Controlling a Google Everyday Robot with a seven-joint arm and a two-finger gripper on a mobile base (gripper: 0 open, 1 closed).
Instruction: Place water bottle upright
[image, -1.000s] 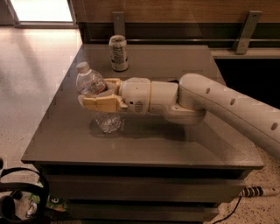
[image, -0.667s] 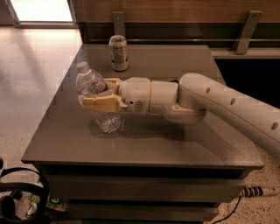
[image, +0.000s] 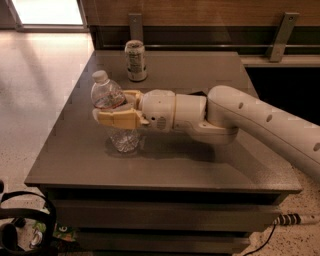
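The water bottle (image: 109, 97) is clear ribbed plastic with a white cap and a red band on its label. It stands nearly upright, cap up and leaning a little left, with its base on the grey table (image: 165, 167) near the left side. My gripper (image: 111, 108) reaches in from the right and is shut on the water bottle around its middle, one tan finger (image: 117, 119) in front and one behind. The white arm (image: 260, 122) stretches off to the right.
A short metal drink can (image: 135, 60) stands upright at the table's back edge, behind the bottle. A wooden wall with metal brackets runs behind the table. The floor lies to the left, and a black cable loop (image: 22, 220) sits at the lower left.
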